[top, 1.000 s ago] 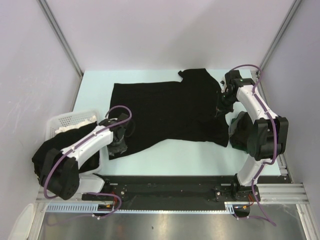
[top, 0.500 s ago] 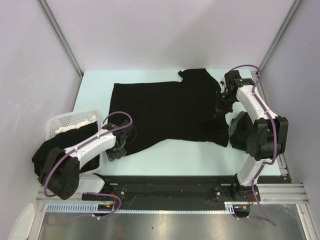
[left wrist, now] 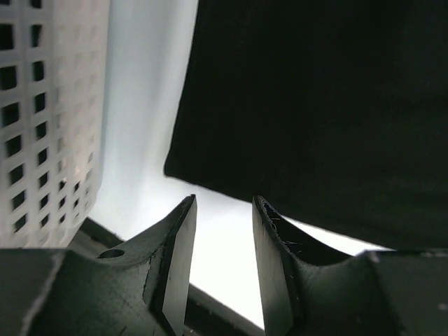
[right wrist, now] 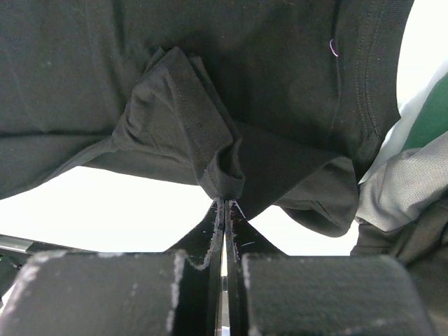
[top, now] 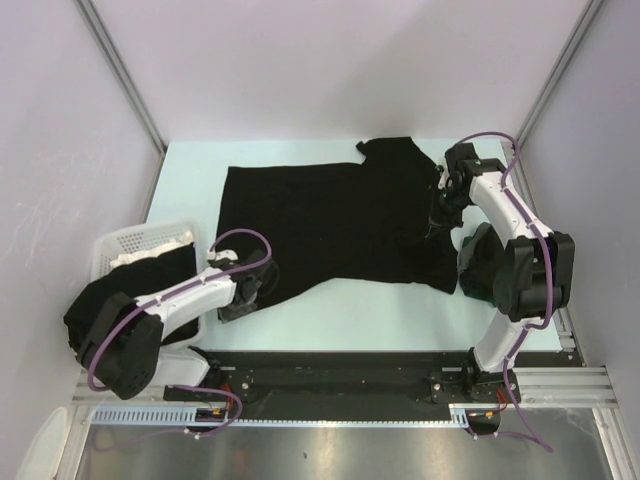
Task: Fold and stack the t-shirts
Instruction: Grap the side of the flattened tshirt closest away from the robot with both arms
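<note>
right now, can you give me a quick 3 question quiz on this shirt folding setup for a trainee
1. True or false: the left end effector is clamped on the shirt.
2. What does the right end effector hold? A) a bunched fold of the shirt B) the rim of a bowl C) nothing
3. Fill in: the white basket sits at the ___ side of the table, seen from the arms.

Key
1. False: it stands open just short of the shirt's near corner, with nothing between its fingers.
2. A
3. left
</note>
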`<action>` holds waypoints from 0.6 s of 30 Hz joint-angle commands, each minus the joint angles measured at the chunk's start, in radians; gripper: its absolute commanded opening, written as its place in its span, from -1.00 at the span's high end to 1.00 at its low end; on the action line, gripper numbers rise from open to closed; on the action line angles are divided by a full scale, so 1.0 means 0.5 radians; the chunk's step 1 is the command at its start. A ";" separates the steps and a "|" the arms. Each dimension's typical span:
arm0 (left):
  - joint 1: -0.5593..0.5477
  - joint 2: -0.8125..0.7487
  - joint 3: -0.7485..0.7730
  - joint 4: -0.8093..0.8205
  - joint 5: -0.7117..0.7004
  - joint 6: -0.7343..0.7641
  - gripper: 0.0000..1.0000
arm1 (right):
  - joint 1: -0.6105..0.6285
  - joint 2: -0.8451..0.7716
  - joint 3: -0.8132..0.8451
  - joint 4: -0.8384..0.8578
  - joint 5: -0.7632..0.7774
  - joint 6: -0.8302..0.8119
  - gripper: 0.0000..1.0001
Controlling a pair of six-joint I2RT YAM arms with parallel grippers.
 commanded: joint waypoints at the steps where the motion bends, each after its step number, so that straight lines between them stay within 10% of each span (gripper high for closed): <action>1: -0.026 0.027 -0.020 0.118 -0.129 -0.039 0.14 | 0.015 -0.093 -0.005 0.000 0.011 -0.004 1.00; 18: -0.026 0.178 -0.008 0.151 -0.188 -0.054 0.14 | 0.012 -0.053 -0.005 0.000 -0.017 -0.010 1.00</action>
